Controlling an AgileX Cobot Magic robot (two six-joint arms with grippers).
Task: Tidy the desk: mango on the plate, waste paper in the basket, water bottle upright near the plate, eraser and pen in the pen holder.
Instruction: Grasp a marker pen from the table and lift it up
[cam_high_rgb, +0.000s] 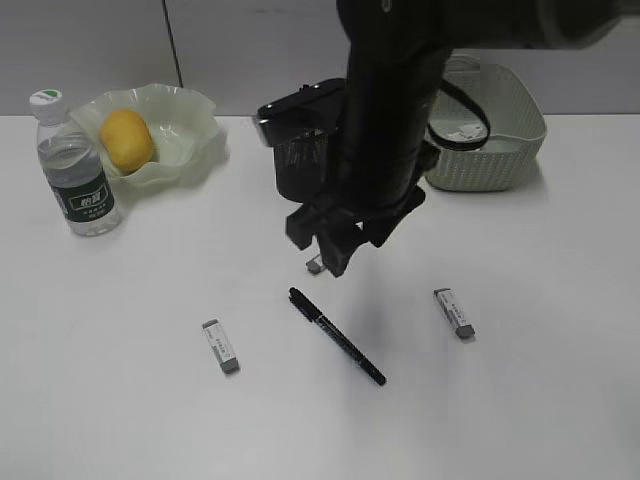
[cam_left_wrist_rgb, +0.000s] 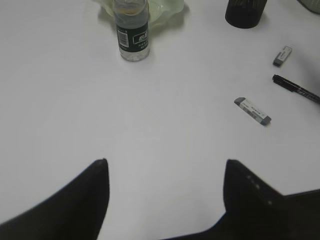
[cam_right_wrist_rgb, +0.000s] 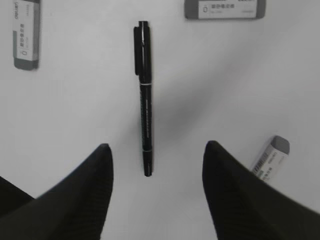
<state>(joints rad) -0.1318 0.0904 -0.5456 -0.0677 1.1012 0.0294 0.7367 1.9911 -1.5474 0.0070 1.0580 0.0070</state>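
Desk (cam_high_rgb: 120, 420): white top, items as I see them from the feeds.

- R gripper (cam_right_wrist_rgb: 155, 165): fingers spread, nothing between them, hovering over desk centre. Pen (cam_right_wrist_rgb: 144, 97) lies directly below, its near end in the gap between the fingertips, not touching.
- Pen, ext. view (cam_high_rgb: 336, 335): flat on desk, diagonal, just in front of R gripper (cam_high_rgb: 335, 250).
- Erasers: three on the desk. One left of pen (cam_high_rgb: 219, 346), one right of pen (cam_high_rgb: 454, 312), a third (cam_high_rgb: 314, 266) mostly hidden under R gripper.
- L gripper (cam_left_wrist_rgb: 165, 172): fingers spread, empty, over bare desk; nearest eraser (cam_left_wrist_rgb: 252, 110) well off to its right.
- Mango (cam_high_rgb: 126, 139): in plate (cam_high_rgb: 195, 135), back left.
- Water bottle (cam_high_rgb: 76, 170): upright, just beside plate's left front.
- Pen holder (cam_high_rgb: 300, 160): back centre, partly behind R arm; contents can't tell.
- Basket (cam_high_rgb: 495, 150): back right, partly hidden by arm; a crumpled white bit inside, prob. the waste paper (cam_high_rgb: 462, 132).
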